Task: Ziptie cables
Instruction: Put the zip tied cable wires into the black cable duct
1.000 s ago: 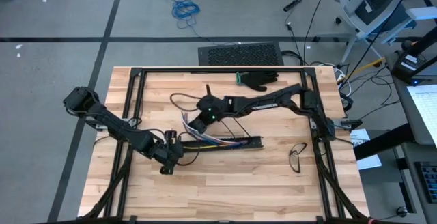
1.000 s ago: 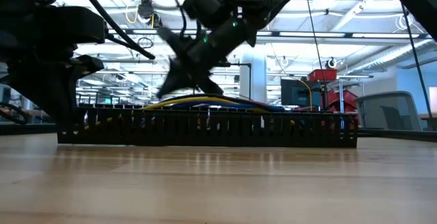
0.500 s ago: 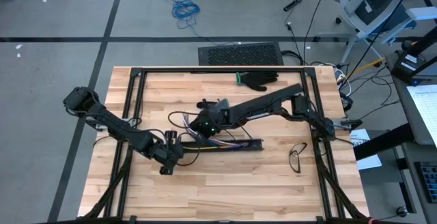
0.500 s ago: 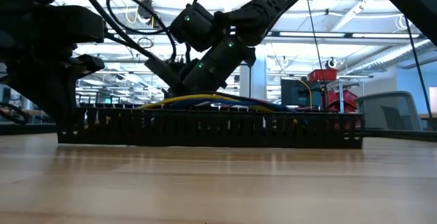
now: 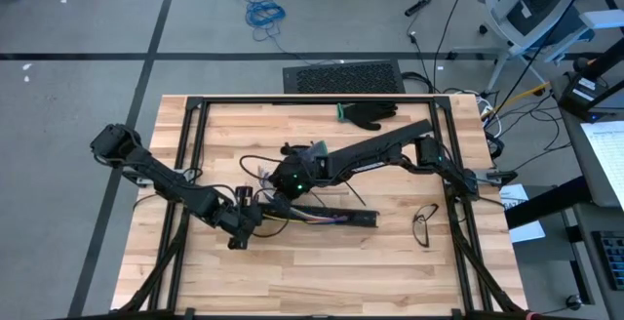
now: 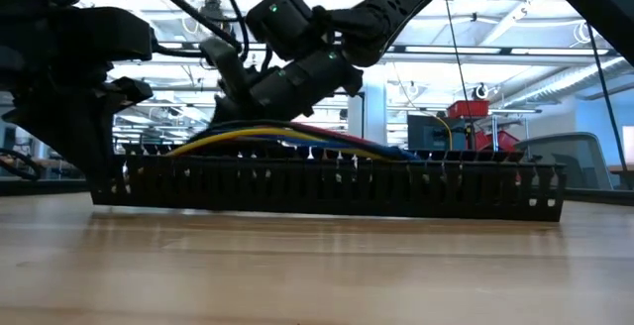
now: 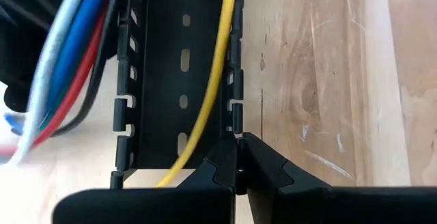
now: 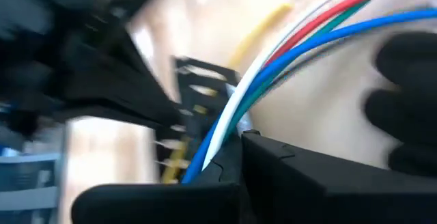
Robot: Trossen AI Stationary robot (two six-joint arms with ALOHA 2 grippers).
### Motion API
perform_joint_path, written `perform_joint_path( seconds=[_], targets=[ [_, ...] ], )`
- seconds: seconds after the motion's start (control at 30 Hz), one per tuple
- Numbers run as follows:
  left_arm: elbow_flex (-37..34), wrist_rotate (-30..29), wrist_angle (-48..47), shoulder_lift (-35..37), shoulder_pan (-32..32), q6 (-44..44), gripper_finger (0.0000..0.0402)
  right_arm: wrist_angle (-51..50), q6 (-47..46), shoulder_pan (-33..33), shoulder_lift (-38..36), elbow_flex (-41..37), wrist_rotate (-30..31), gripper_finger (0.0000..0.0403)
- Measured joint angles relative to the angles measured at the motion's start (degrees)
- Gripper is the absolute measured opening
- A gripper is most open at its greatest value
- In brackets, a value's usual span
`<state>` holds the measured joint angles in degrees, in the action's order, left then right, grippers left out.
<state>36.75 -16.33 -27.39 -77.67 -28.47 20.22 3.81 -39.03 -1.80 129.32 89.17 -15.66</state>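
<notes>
- The left gripper [image 7: 235, 162] is pressed together on the thin slotted side wall of the black channel [image 7: 171, 80] at its end; seen from above, this gripper [image 5: 252, 218] sits between 8 and 9 o'clock of the table's middle.
- The right gripper [image 8: 235, 145] is pinched shut on the cables [image 8: 287, 53], smooth round strands of white, blue, red and green that fan out from its matte dark fingers.
- Seen from above, the right gripper [image 5: 278, 188] is just off the table's centre toward 9 o'clock, right over the channel's left part.
- The cables [image 5: 302, 215] lie along the inside of the channel [image 5: 331, 219], a long, straight, rigid plastic trough with comb-like slotted walls; a yellow wire [image 7: 212, 80] runs down its floor.
- In the low view the strands [image 6: 287, 137] arch above the channel's toothed rim [image 6: 327, 181], though it is blurred near the gripper.
- The table [image 5: 244, 271] is pale wood planks with visible grain.
- At 1 o'clock lies a black glove [image 5: 370, 114]; at 4 o'clock, glasses [image 5: 424, 224].
</notes>
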Motion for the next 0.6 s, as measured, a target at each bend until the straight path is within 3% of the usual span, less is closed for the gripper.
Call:
perform_joint_path(
  seconds=[0.2, 0.6],
  targets=[
    [0.0, 0.0, 0.0, 0.0, 0.0, 0.3, 0.0018, 3.9, -2.4, -0.2, 0.0, 0.0, -3.7, 0.0],
    [0.0, 3.5, -0.1, 0.0, 0.0, 0.4, 0.0018, -2.2, 2.3, -0.4, -0.1, 0.0, -10.8, 0.0]
  ],
)
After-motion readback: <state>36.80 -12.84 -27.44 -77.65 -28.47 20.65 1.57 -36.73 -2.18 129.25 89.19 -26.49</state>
